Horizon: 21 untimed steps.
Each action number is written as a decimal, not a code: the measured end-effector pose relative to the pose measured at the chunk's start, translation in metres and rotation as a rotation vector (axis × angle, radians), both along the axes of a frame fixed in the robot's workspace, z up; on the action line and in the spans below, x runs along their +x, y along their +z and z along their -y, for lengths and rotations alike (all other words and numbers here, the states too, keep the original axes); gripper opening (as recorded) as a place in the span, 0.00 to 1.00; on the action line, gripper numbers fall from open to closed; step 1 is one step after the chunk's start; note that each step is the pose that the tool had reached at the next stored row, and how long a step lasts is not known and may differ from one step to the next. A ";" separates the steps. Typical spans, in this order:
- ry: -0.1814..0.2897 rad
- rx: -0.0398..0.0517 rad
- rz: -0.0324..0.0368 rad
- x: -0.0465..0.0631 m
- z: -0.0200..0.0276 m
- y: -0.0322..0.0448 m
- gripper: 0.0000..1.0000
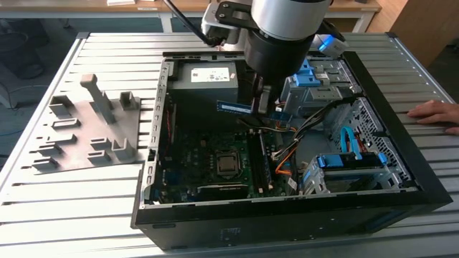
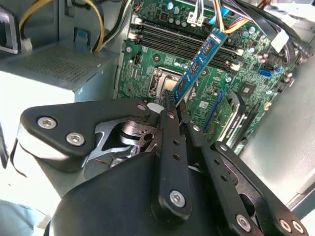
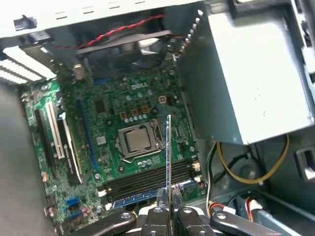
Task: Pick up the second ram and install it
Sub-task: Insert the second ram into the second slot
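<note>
So the gripper (image 2: 173,101) is clenched on the second ram (image 2: 203,58), holding it on edge inside the PC case (image 1: 251,223), above the motherboard (image 3: 113,113) and clear of its memory slots (image 3: 147,179). The pick-up looks done to me; the seating in a slot is not. Beside the case a grey holder tray (image 1: 79,129) lies on the slatted metal counter (image 1: 43,215). On the case's other side a person's hand (image 1: 436,113) rests. Pale wooden furniture stands beyond.
</note>
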State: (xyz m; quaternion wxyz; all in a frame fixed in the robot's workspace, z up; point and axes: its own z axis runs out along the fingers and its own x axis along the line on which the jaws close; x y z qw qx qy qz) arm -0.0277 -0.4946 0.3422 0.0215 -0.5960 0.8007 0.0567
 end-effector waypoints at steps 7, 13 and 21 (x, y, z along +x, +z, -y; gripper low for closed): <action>-0.126 -0.0001 -0.0001 0.000 0.0000 -0.0018 0.14; -0.227 0.0000 0.0000 0.000 0.0000 -0.0030 0.14; -0.359 -0.0001 0.0000 0.000 0.0000 -0.0044 0.14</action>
